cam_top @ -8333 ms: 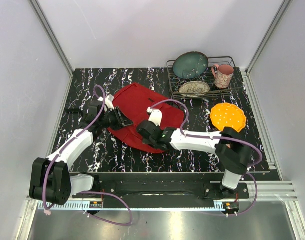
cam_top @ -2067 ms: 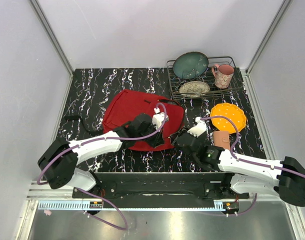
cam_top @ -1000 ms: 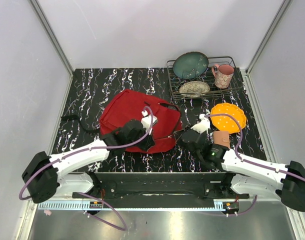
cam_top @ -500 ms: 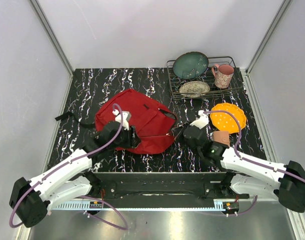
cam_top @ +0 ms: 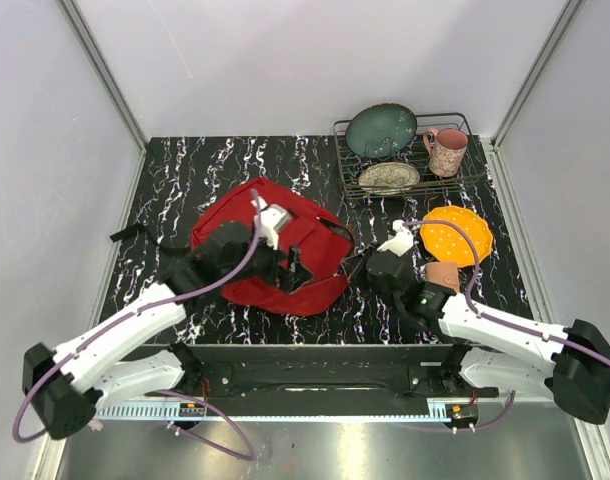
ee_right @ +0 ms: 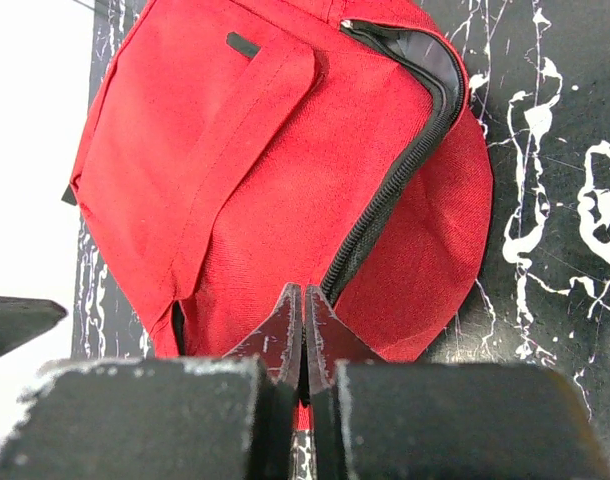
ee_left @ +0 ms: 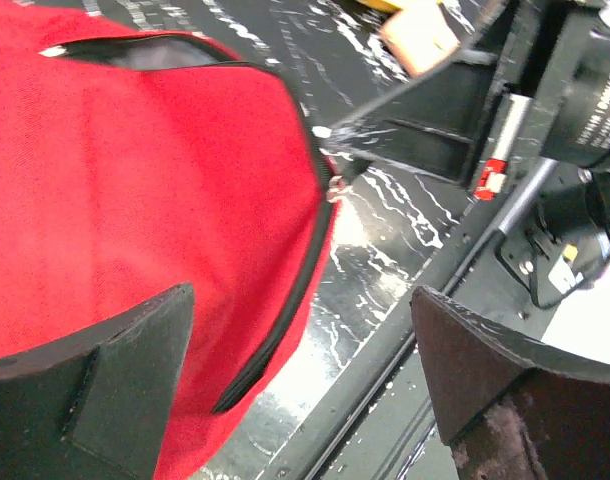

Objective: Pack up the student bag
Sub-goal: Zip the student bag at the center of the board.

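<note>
Top external view: left gripper (cam_top: pixel 290 272) spread wide over the student bag (cam_top: pixel 313 238) — right gripper (cam_top: pixel 350 262) pressed together beside its zipper (ee_right: pixel 385 205).

Student bag (cam_top: pixel 310 240): large red fabric backpack, laid flat on black marbled table (cam_top: pixel 185 170), left of centre; main zip partly opened, dark grey lining exposed.
</note>
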{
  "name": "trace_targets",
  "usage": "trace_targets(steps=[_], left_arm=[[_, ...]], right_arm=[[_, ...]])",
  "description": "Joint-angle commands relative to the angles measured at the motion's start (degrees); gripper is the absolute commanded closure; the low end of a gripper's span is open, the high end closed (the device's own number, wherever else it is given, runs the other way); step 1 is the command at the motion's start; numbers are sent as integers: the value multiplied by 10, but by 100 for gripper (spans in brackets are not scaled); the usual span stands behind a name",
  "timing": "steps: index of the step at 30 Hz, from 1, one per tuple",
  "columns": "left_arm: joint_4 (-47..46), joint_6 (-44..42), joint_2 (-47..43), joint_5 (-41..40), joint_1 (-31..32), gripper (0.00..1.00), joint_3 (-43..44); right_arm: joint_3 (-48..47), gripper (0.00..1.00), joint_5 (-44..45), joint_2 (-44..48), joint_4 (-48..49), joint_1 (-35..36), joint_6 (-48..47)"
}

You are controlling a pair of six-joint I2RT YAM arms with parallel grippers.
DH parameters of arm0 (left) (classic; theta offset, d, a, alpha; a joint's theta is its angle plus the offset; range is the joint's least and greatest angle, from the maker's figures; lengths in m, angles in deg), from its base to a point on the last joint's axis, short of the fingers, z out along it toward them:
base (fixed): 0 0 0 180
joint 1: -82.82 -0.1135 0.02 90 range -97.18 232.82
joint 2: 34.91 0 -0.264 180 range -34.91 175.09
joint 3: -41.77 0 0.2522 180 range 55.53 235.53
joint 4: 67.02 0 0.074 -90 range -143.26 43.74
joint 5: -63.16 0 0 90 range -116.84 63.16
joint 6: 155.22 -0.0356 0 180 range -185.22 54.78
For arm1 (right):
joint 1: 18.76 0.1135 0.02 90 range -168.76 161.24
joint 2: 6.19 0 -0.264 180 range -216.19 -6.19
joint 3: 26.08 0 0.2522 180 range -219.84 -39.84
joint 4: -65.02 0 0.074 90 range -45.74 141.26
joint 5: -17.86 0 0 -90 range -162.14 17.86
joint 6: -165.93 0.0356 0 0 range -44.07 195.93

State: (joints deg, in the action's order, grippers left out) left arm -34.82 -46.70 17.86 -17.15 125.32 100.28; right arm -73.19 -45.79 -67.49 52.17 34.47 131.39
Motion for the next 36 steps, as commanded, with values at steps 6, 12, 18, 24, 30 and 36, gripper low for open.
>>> trace_targets(steps=[6, 12, 18, 24, 30, 36], left_arm=[[-36, -75, 160, 124, 62, 6, 77], [-36, -79, 216, 104, 105, 7, 91], [-38, -52, 259, 45, 121, 47, 97], [-33, -37, 279, 4, 121, 100, 96], [-24, -30, 247, -5, 125, 100, 40], [-25, 31, 158, -41, 126, 100, -62]], right_arm=[[-1, 100, 32, 50, -6, -4, -10], [12, 100, 38, 63, -22, -4, -2], [15, 100, 46, 78, -33, -3, -1], [21, 100, 54, 78, -35, -3, 4], [9, 100, 98, 62, -35, -8, -5], [-23, 100, 84, 13, -23, -39, -30]])
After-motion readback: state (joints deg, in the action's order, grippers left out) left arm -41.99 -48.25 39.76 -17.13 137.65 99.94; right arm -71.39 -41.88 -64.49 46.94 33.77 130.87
